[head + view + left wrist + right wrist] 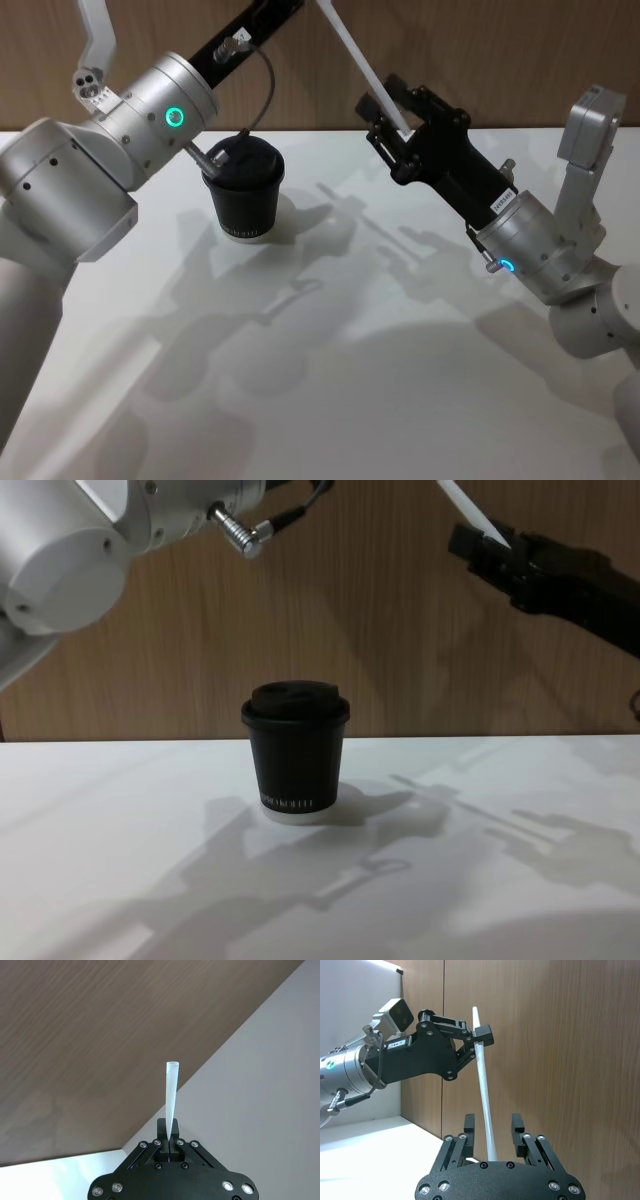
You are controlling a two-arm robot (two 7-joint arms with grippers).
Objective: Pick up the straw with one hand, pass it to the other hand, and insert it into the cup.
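Observation:
The white straw (360, 60) hangs tilted in the air, high above the table. My left gripper (479, 1037), on the arm with the silver wrist and green ring light, is shut on the straw's upper part (482, 1080). In the left wrist view the straw (171, 1095) sticks out from between the closed fingers of that gripper (169, 1132). My right gripper (392, 112) is open, and the straw's lower end stands between its spread fingers (469, 1125) without being clamped. The black lidded cup (243, 190) stands upright on the table, below the left arm and to the left of the straw.
The white table (350, 350) spreads wide in front of the cup (295, 750). A wood-panel wall (400, 630) rises right behind the table. A thin black cable (262, 70) loops from the left wrist above the cup.

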